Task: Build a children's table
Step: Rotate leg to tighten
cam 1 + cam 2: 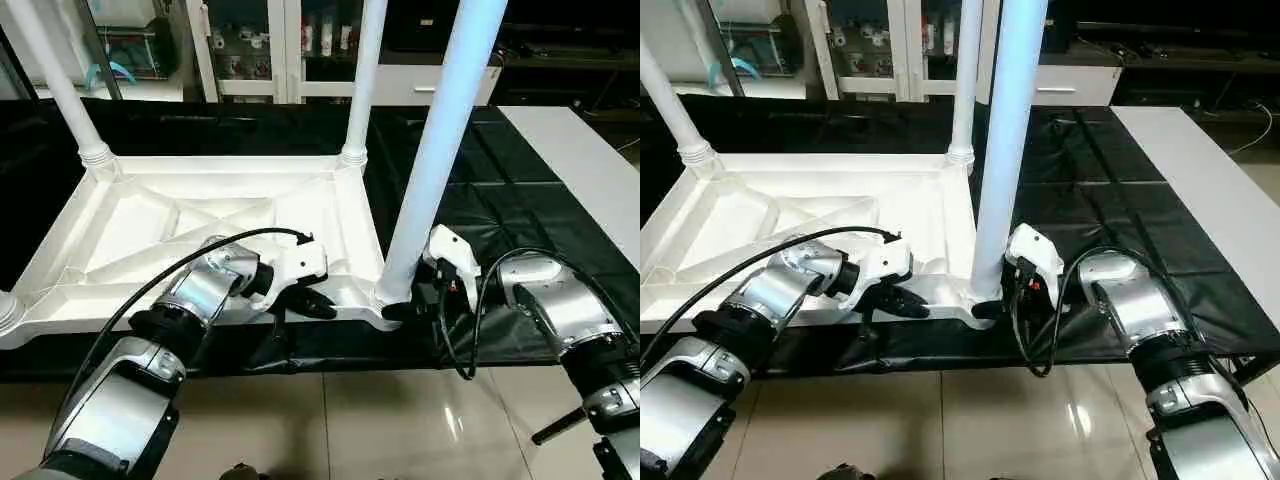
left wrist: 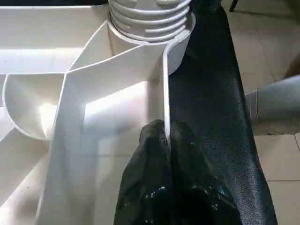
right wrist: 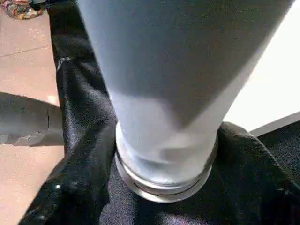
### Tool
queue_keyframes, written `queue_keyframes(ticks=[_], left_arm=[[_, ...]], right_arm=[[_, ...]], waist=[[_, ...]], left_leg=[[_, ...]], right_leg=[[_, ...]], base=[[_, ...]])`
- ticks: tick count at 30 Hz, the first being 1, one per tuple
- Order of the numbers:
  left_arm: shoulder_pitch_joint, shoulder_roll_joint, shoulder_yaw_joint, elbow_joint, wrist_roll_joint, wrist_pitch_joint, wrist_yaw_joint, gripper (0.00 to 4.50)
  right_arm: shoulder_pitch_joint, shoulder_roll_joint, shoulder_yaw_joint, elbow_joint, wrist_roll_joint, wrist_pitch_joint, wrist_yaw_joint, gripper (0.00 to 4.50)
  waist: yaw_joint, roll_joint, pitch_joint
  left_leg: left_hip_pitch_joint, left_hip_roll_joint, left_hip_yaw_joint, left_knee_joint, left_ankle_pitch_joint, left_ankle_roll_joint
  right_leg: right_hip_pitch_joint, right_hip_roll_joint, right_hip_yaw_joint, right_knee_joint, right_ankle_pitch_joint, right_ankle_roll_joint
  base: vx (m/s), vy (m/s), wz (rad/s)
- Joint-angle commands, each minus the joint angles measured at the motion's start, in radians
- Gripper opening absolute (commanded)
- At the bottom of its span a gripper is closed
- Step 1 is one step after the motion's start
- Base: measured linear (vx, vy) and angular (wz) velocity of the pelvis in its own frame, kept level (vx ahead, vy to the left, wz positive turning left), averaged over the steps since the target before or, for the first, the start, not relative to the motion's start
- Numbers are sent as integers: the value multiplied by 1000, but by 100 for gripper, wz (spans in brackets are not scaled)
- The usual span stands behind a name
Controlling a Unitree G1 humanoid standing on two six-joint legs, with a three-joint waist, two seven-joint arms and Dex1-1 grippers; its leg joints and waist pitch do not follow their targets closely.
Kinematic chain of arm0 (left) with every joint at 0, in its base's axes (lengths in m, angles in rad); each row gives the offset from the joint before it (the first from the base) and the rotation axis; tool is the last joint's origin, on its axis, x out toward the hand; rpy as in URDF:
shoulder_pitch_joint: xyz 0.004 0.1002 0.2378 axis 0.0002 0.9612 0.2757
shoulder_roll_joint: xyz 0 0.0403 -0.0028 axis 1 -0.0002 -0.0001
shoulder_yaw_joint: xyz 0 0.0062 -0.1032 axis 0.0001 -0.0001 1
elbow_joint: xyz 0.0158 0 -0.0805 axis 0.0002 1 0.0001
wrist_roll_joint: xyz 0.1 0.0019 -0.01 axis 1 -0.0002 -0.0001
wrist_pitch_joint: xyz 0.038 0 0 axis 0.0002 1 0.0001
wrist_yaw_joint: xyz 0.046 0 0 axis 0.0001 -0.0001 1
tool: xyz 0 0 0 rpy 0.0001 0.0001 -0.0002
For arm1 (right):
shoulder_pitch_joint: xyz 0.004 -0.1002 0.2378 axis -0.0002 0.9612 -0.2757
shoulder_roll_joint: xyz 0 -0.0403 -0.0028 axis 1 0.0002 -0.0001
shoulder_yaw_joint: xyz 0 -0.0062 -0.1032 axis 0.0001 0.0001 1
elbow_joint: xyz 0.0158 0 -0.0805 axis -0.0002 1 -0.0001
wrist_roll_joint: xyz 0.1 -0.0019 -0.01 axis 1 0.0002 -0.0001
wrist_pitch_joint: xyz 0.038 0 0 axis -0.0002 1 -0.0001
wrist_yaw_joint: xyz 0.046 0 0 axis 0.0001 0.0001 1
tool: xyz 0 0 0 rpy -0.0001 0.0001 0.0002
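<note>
White plastic, ribs up: children's table top (image 1: 230,165) lying inverted on the black-draped work table (image 1: 500,200), presumably so legs can drop into the corner sockets from above. Near-right leg (image 1: 440,150) standing in its socket, right gripper (image 1: 405,308) at its base, probably to seat it; whether clamped, cannot tell. Left gripper (image 1: 320,303) pinched shut on the near rim wall, likely steadying. From the left wrist, plainer than from the head: fingers (image 2: 150,154) either side of that thin wall. From the right wrist: the leg's collar (image 3: 164,187).

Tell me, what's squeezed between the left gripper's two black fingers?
The thin white side wall of the upside-down table top. The left wrist view shows the left gripper pinching that rim, one finger on each side.
</note>
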Motion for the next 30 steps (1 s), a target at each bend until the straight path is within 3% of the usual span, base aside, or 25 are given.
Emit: queue_keyframes(ticks=[1,5,9,11,14,15,17,20,22,24,25,26,27,29,30], left_arm=[[12,-1,-43,15,43,6,6,0],[14,-1,-45,14,43,6,7,0],[7,-20,-29,33,35,3,45,0],[-2,-36,-14,54,33,-7,89,0],[-32,-81,26,112,28,-38,215,0],[-47,-100,36,133,30,-52,267,0],[-62,-119,45,153,33,-69,322,0],[-89,-145,56,185,37,-74,381,0],[-112,-164,60,220,49,-86,423,0],[-122,-171,64,242,56,-92,444,0],[-125,-173,65,250,59,-94,448,0],[-130,-175,66,263,62,-99,460,0],[-131,-175,66,269,63,-101,466,0],[-135,-176,65,281,64,-106,475,0],[-136,-176,65,286,65,-108,479,0]], right_arm=[[-10,9,-1,9,-16,-11,6,288],[1,12,0,8,-13,-10,10,273],[22,62,-43,39,4,-4,-95,272],[23,93,-67,67,0,-8,-175,272],[29,175,-128,129,8,-13,-360,272],[28,209,-151,153,8,-15,-443,272],[23,244,-171,180,-2,-18,-536,272],[-6,305,-210,245,-20,-25,-722,272],[-44,363,-246,317,-37,-45,-908,271],[-67,393,-265,352,-42,-59,-997,271],[-80,409,-278,369,-41,-64,-1050,270],[-106,440,-305,402,-42,-75,-1182,270],[-119,453,-319,416,-44,-82,-1256,270],[-135,468,-325,433,-56,-90,-1341,270],[-141,474,-327,441,-61,-97,-1375,270]], waist=[[-7,-14,-63],[-10,-14,-62],[-14,-13,-62],[-22,-13,-62],[-38,-10,-58],[-48,-11,-57],[-60,1,-56],[-84,16,-53],[-105,30,-50],[-115,34,-46],[-119,32,-45],[-120,36,-43],[-133,27,-39],[-136,35,-35],[-103,55,-30]], left_leg=[[24,22,-14,-79,-377,24],[24,22,-15,-80,-386,23],[21,20,-15,-80,-387,20],[20,18,-19,-82,-402,12],[28,9,-24,-77,-457,-3],[30,8,-29,-77,-476,-6],[31,11,-36,-82,-512,-10],[31,20,-55,-97,-612,-18],[26,28,-68,-117,-712,-34],[24,37,-71,-132,-778,-46],[33,36,-66,-134,-802,-46],[41,31,-61,-129,-801,-44],[59,12,-56,-102,-753,-32],[44,17,-60,-107,-735,-22],[-20,69,-60,-193,-823,-38]], right_leg=[[30,-45,17,-83,-521,-160],[29,-44,17,-84,-532,-156],[29,-44,17,-85,-533,-156],[29,-43,12,-87,-565,-142],[18,-43,1,-104,-672,-101],[19,-43,-7,-112,-703,-84],[24,-45,-22,-121,-713,-74],[43,-45,-56,-131,-643,-80],[62,-43,-83,-123,-567,-83],[71,-45,-83,-106,-520,-95],[67,-42,-83,-105,-512,-105],[58,-45,-81,-112,-524,-110],[43,-54,-102,-150,-646,-83],[66,-52,-124,-154,-677,-44],[133,-35,-86,9,-478,-70]], base=[[0,0,0],[0,0,0],[0,0,0],[0,0,0],[0,0,0],[0,0,0],[0,0,0],[-9,17,-5],[-13,26,-8],[0,0,0],[0,0,0],[0,0,0],[0,0,0],[0,0,0],[0,0,0]])
